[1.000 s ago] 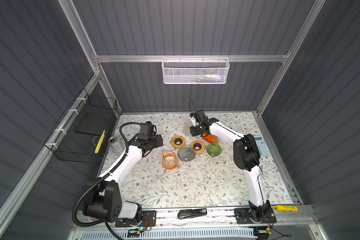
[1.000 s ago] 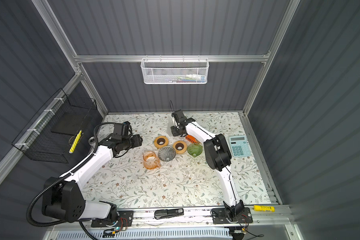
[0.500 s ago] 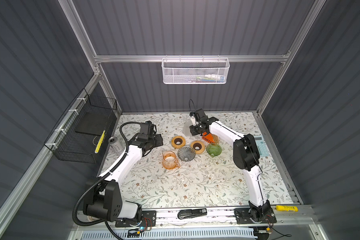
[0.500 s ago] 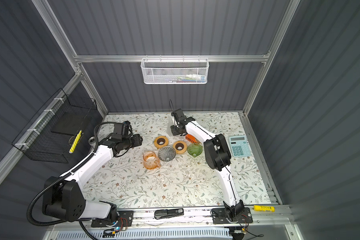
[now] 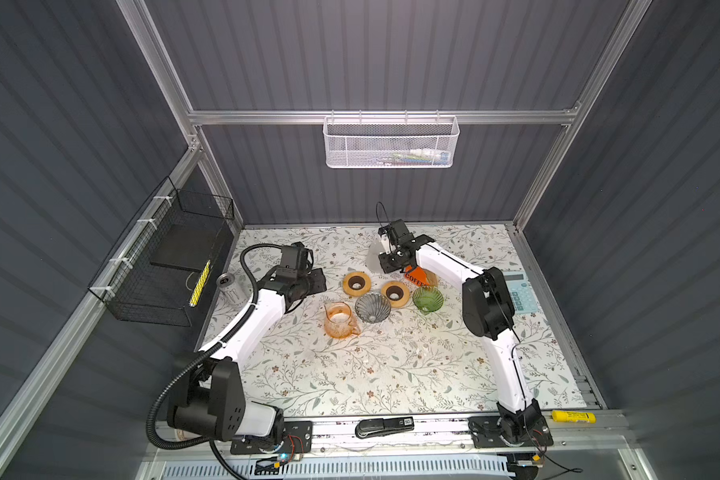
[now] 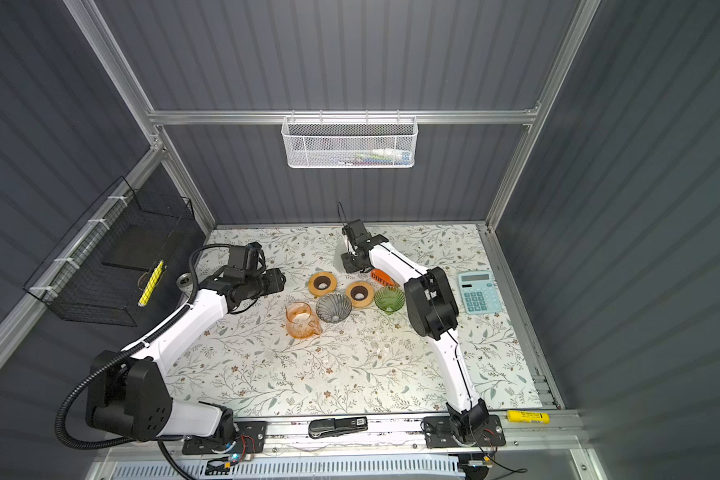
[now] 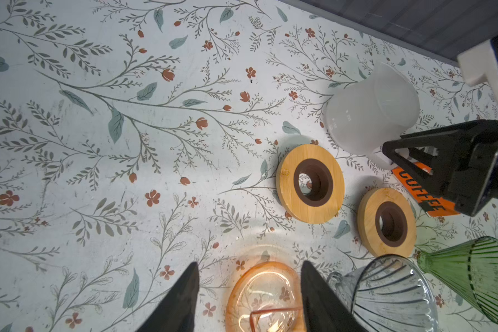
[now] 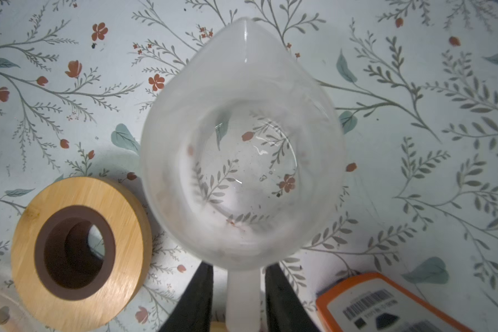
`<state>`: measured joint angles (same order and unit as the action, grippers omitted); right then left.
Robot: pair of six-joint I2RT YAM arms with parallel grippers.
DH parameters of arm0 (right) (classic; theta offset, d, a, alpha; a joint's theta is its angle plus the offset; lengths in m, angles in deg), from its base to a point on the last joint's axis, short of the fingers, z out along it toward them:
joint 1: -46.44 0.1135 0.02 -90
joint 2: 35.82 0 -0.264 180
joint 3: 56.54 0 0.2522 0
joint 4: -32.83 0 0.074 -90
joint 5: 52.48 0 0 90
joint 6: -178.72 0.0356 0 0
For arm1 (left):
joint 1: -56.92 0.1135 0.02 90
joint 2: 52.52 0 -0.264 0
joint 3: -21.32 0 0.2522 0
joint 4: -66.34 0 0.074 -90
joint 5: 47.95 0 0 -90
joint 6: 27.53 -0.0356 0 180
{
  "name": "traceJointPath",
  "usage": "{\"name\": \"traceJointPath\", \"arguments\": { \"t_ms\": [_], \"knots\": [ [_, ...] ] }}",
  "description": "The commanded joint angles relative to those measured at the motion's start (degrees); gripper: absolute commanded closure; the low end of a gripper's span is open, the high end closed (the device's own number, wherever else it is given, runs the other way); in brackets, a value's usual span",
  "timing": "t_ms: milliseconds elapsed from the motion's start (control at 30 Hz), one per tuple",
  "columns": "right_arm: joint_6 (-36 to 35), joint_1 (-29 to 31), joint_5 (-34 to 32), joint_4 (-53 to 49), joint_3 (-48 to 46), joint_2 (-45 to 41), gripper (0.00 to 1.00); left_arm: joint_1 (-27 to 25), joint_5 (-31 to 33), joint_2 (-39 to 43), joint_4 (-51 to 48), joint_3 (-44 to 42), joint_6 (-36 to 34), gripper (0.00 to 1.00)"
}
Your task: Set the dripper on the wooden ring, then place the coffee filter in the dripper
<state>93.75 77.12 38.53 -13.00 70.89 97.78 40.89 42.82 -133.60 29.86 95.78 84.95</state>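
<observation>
Drippers numbered two, a grey glass one (image 5: 373, 306) and a green glass one (image 5: 427, 298), both standing near the middle of the table (image 5: 391, 365), well apart from either arm's base. That surface was a pale sheet printed with leafy sprigs and small red flowers, boxed in by dark ribbed walls on an aluminium frame. One white mesh basket (image 5: 391, 143) hung from the back rail and one black wire basket (image 5: 163, 257) from the left rail. Two wooden rings (image 5: 356, 283) (image 5: 395, 293) lay just behind the drippers, one orange glass jug (image 5: 339, 320) just beside the grey one, and one frosted jug (image 8: 242, 143) stood farther back. One orange pack marked COFFEE (image 5: 416, 276) lay under the right arm; whether it held filters could not be told. There were also one calculator (image 6: 479, 291), one stapler (image 5: 385, 427), one yellow marker (image 5: 573, 415) and one can (image 5: 226, 282). The left gripper (image 7: 249, 266) hung with jaws apart and empty. The right gripper (image 8: 239, 267) straddled the frosted jug's handle (image 8: 243, 299), jaws narrowly apart with slim gaps either side.
</observation>
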Motion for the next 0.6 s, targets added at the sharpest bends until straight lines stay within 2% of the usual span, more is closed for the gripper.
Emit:
{"name": "traceJointPath", "arguments": {
  "t_ms": [0, 567],
  "knots": [
    [-0.4, -0.3, -0.8, -1.5, 1.9, 0.6, 0.68, 0.3, -1.0, -0.5, 0.1, 1.6, -1.4, 0.43],
    [-0.6, -0.2, -1.0, -2.7, 3.4, 1.7, 0.7, 0.3, -1.0, -0.5, 0.0, 1.4, -1.5, 0.43]
  ]
}}
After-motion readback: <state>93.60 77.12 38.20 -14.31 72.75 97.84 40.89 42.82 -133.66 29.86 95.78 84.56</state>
